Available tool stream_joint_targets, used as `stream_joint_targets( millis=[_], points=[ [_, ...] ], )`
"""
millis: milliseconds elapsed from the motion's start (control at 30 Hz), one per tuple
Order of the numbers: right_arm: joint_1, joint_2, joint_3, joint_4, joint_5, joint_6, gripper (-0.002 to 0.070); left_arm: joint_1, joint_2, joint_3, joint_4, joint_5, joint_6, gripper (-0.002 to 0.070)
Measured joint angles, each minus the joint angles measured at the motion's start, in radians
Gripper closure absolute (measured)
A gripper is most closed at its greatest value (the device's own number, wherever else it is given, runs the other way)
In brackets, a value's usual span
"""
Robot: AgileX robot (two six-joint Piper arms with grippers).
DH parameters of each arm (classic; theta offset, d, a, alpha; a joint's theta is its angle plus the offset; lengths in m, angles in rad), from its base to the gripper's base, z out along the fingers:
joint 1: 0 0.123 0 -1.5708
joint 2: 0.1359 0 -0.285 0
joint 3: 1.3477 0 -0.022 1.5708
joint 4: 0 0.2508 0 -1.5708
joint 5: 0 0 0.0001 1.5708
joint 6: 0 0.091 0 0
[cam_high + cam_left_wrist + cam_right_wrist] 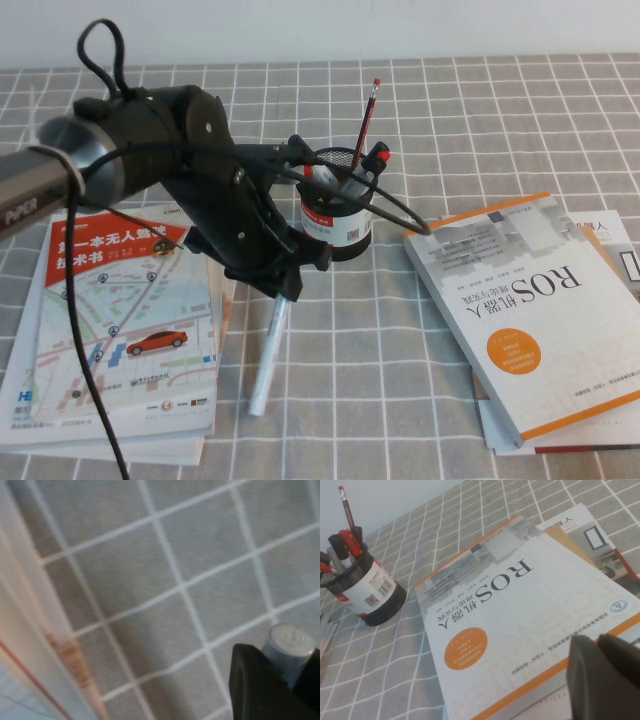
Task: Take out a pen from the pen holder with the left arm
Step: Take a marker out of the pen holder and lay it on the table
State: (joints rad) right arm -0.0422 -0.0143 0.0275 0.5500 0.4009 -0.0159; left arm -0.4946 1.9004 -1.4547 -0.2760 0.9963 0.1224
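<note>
Left gripper (pixel 285 283), clamping the pen (pixel 268 355) beside the pen holder (pixel 340 218), should lower gently, then release; right gripper (pixel 604 677) hangs well right of it.

The pen holder (pixel 340 215) stands on the bench (pixel 380 400) at far centre, with a pencil (pixel 370 115) upright in it. A stack of books (pixel 120 330) lies near left, and the ROS book (pixel 520 300) lies to the right, on top of others. The left claw (pixel 285 285) hangs just near-left of the holder, beside the left stack, with a pen (pixel 268 355) in it slanting toward the near edge. The right claw (pixel 605 675) hovers over the ROS book's near part.
</note>
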Motion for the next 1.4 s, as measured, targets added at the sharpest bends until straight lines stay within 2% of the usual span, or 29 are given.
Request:
stream_joint_targets(
  millis=[233, 567, 867, 967, 1067, 1167, 1300, 1400],
  points=[
    [0.0, 0.0, 0.0, 0.0, 0.0, 0.0, 0.0689, 0.0, 0.045, 0.0, 0.152, -0.039, -0.102, 0.0566],
    [0.0, 0.0, 0.0, 0.0, 0.0, 0.0, 0.0689, 0.0, 0.048, 0.0, 0.159, -0.183, -0.15, 0.0566],
    [0.0, 0.0, 0.0, 0.0, 0.0, 0.0, 0.0689, 0.0, 0.115, -0.004, 0.165, -0.216, -0.211, 0.0562],
    [0.0, 0.0, 0.0, 0.0, 0.0, 0.0, 0.0689, 0.0, 0.123, -0.004, 0.166, -0.216, -0.218, 0.0514],
    [0.0, 0.0, 0.0, 0.0, 0.0, 0.0, 0.0689, 0.0, 0.123, -0.006, 0.169, -0.216, -0.22, 0.0407],
    [0.0, 0.0, 0.0, 0.0, 0.0, 0.0, 0.0689, 0.0, 0.122, -0.008, 0.171, -0.202, -0.22, 0.0332],
    [0.0, 0.0, 0.0, 0.0, 0.0, 0.0, 0.0689, 0.0, 0.089, -0.045, 0.203, -0.132, -0.22, 0.0305],
    [0.0, 0.0, 0.0, 0.0, 0.0, 0.0, 0.0689, 0.0, 0.028, -0.087, 0.235, -0.084, -0.205, 0.0312]
  ],
)
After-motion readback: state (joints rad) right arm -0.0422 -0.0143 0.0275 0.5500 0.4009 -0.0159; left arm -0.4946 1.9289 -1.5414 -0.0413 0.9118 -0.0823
